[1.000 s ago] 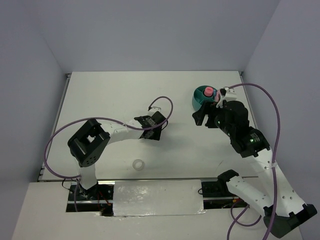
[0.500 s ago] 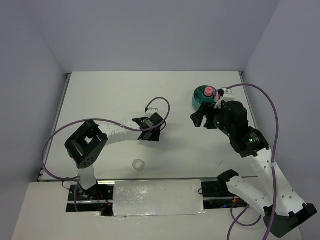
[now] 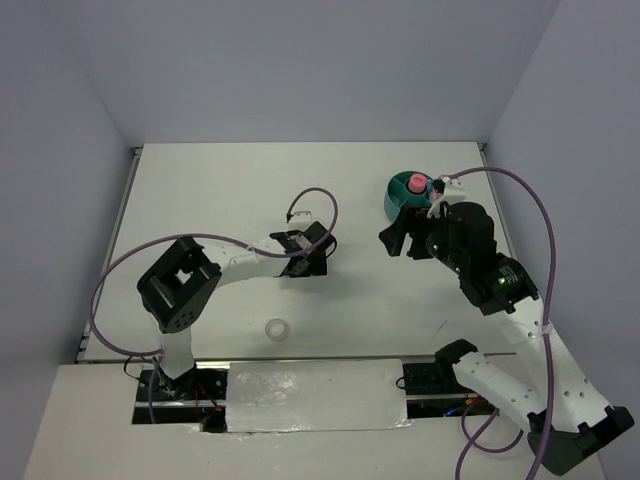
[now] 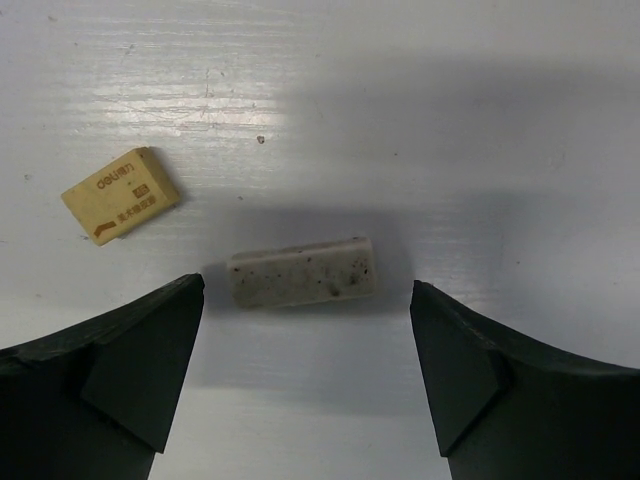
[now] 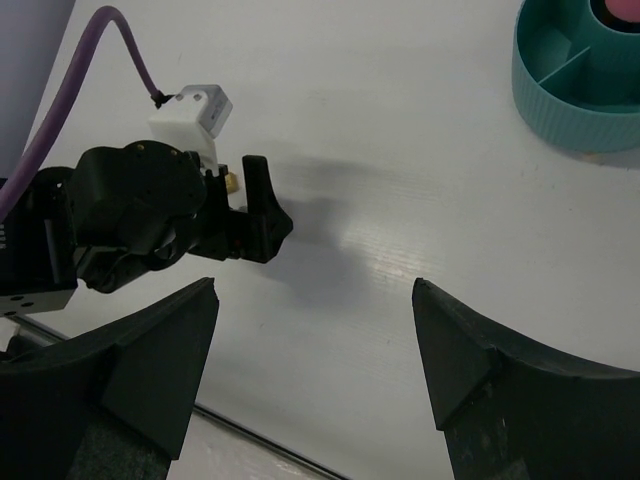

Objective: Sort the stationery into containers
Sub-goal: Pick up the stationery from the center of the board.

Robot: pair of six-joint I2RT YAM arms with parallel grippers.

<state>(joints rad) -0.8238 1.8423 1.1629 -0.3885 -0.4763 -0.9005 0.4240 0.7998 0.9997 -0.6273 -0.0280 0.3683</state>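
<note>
Teal organizer (image 5: 565,112) partly off-frame

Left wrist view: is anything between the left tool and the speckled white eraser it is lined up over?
Nothing visible. The speckled white eraser lies on the table between the open fingers of the left tool. The tan eraser sits apart, outside the gap.

The white surface (image 3: 220,200) carries a teal organizer (image 3: 394,207) at 2 o'clock and a clear ring (image 3: 276,328) at 6 o'clock, near the front edge. Near the centre lies a speckled white block (image 4: 301,272). A tan block (image 4: 121,195) lies at 10 o'clock from it, apart.
</note>
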